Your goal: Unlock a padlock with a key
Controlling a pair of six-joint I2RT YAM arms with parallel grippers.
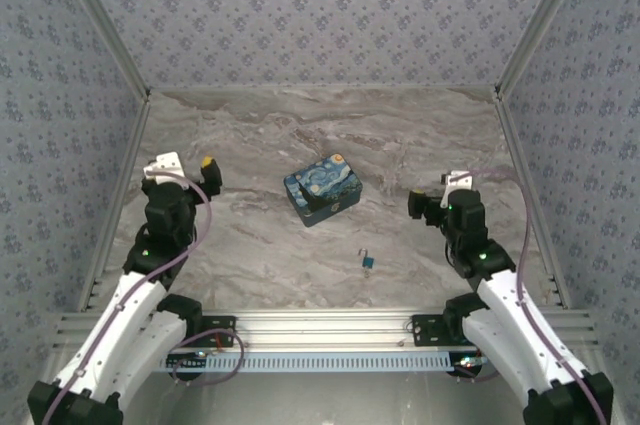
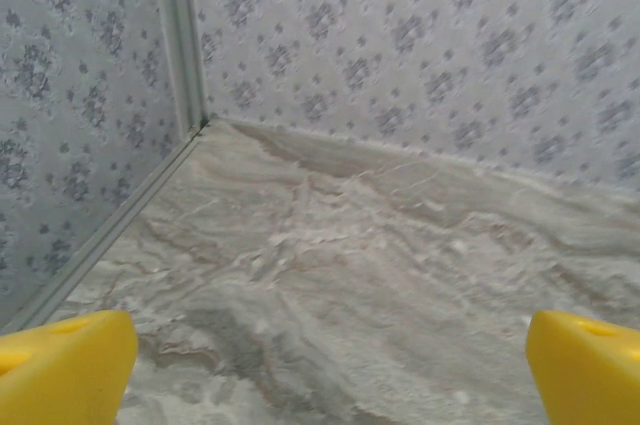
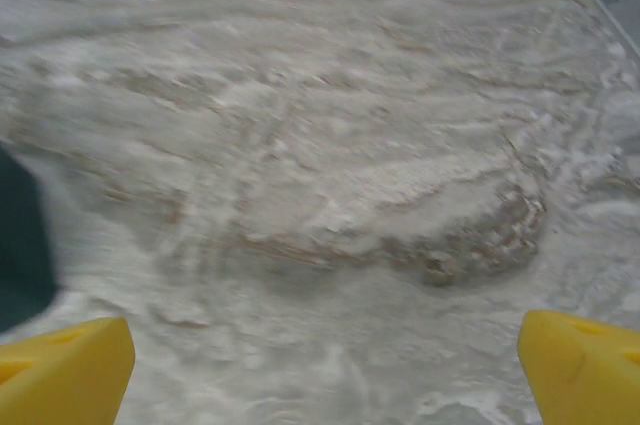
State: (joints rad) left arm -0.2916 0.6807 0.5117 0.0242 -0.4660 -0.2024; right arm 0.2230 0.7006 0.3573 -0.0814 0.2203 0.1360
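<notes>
"Padlock [image 1: 368,262] first. Where did it lie?"

"On the marbled surface [image 1: 250,245], toward six o'clock in the overhead view, near the rail between the two arm bases. It sat at about five o'clock from the starry-night painted box [image 1: 322,188], apart from it. A thin dark speck [image 1: 361,251] touched the blue body at eleven o'clock. It might have been the shackle or the key, but it was too small to tell."

"And the arms?"

"Neither was near it. The left pincer [image 1: 186,167] hung at nine o'clock from the box, and its own camera had the yellow fingertips [image 2: 65,370] at opposite edges, so it was spread wide with nothing between. The right pincer [image 1: 432,195] stood at three o'clock from the box, spread just as wide [image 3: 325,360] and empty, over bare surface."

"So what could have gone wrong from there?"

"Mostly the size of things, I judged. The lock was tiny and light on a smooth surface, so one finger landing first would probably have skidded or spun it instead of pinching it. A flat sliver of key would have been harder to lift, and broad tips might have pushed it about. With the lock so close to the near rail, a shove toward six o'clock could have lodged it against the rail. An arm sweeping inward might also have clipped the box."
</notes>
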